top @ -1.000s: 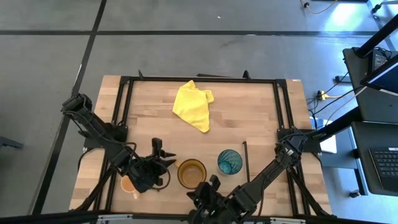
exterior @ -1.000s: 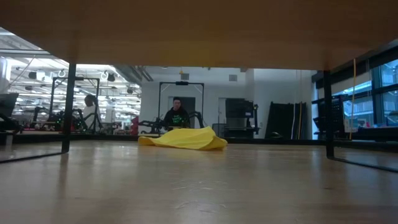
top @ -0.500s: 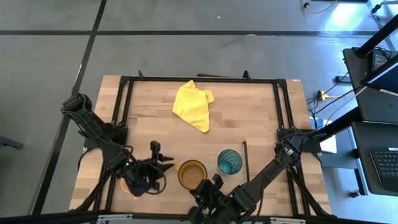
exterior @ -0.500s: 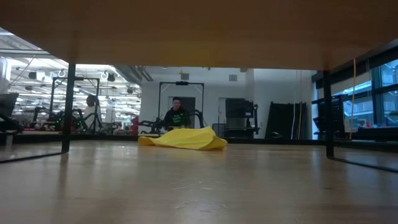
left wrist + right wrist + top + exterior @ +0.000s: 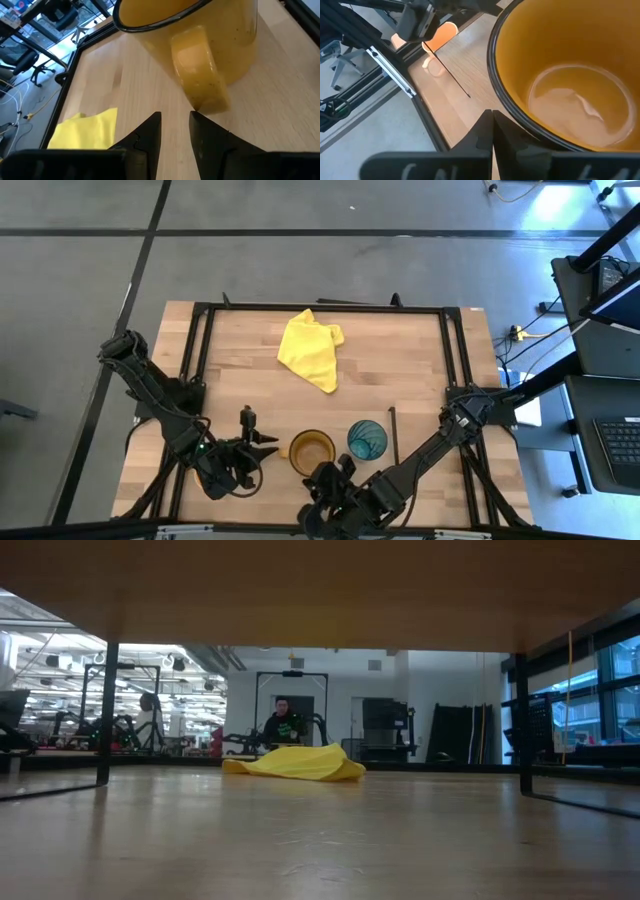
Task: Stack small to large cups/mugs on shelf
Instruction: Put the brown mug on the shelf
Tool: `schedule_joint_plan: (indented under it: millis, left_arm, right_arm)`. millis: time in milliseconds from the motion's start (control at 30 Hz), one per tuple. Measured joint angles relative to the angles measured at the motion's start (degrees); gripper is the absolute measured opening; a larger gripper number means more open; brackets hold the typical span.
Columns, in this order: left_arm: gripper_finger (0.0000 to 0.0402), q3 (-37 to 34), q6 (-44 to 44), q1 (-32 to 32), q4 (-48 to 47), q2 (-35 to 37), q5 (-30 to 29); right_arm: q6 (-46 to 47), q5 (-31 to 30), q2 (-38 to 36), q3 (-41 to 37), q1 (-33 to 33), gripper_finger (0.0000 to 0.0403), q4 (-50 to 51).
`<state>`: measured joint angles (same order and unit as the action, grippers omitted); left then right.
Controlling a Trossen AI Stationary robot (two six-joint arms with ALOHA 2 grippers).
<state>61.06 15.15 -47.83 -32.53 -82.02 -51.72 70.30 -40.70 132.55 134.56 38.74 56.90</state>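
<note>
You see amber mug [image 5: 311, 449] at front middle of shelf [image 5: 420, 355], teal tumbler [image 5: 367, 439] just beside it on right side, small orange mug [image 5: 441, 35] at front left, mostly hidden under left arm.

Left gripper [image 5: 174, 129]: fingers part open, nothing between them, tips aim at amber mug handle [image 5: 199, 75].

Right gripper [image 5: 491, 126]: fingers closed together, empty, touching or almost touching amber mug rim.

Step, as I judge: grasp of amber mug not yet made.

Next: push left fingers forward around handle, then close. Watch that right gripper does not knock mug.
</note>
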Motion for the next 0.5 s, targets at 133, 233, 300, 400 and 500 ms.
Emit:
schedule_joint_plan:
  millis: [133, 233, 300, 400, 500]
  left_arm:
    - [0.0095, 0.0, 0.0, -0.2, 0.1, 0.0, 1.3]
    - [0.0095, 0.1, 0.0, -0.9, 0.5, 0.0, 1.7]
    - [0.0095, 0.1, 0.5, -1.4, 0.5, 0.0, 2.0]
    - [0.0095, 0.0, 1.9, -2.0, 0.4, 0.0, 2.1]
    - [0.0095, 0.0, 2.0, -2.8, 0.5, 0.0, 1.7]
  right_arm:
    - [0.0, 0.6, 0.0, 0.0, 0.0, 0.0006, 0.6]
    - [0.1, 1.2, 0.0, 0.0, 0.0, 0.0006, 1.2]
    - [0.1, 1.4, 0.0, 0.0, 0.0, 0.0006, 1.2]
    - [0.1, 1.4, 0.0, 0.0, 0.0, 0.0006, 1.3]
    - [0.1, 1.4, 0.0, 0.0, 0.0, 0.0006, 1.5]
